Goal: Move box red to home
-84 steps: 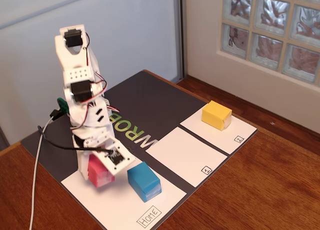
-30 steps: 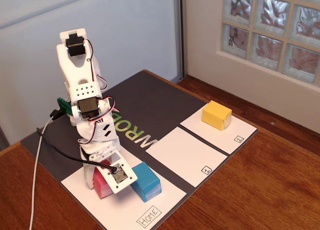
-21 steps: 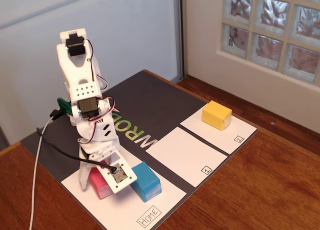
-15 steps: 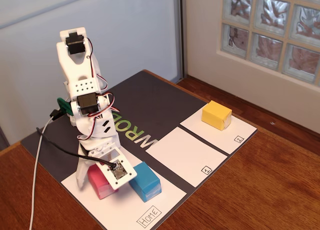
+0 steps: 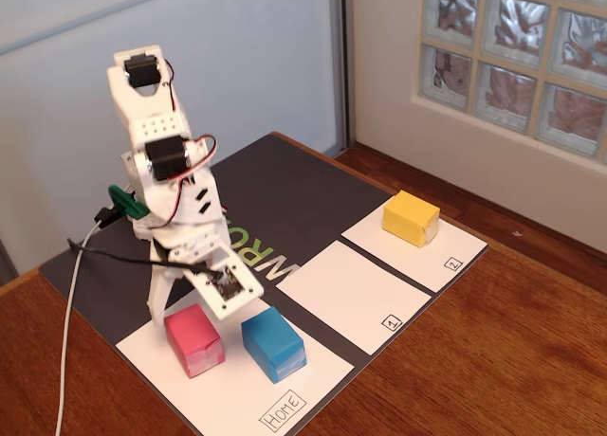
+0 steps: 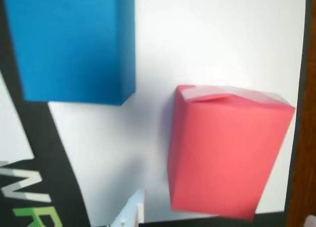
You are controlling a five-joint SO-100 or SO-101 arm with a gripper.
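The box red (image 5: 194,339) rests on home (image 5: 237,390), the large white sheet with a "Home" label (image 5: 285,409) at its near corner. A blue box (image 5: 273,343) lies just to its right on the same sheet. My gripper (image 5: 178,296) hangs open just above and behind the box red, touching nothing. In the wrist view the box red (image 6: 227,153) lies at lower right and the blue box (image 6: 69,44) at upper left, both on the white paper (image 6: 222,39). One white fingertip (image 6: 132,212) shows at the bottom edge, apart from the box red.
A yellow box (image 5: 410,217) sits on the sheet marked 2, and the sheet marked 1 (image 5: 346,294) lies between it and home. All sheets lie on a dark mat (image 5: 285,185) on a wooden table. A white cable (image 5: 68,313) trails at the left.
The gripper, earlier down around the box red, has opened and risen up and back. The box red stays on home beside the blue box.
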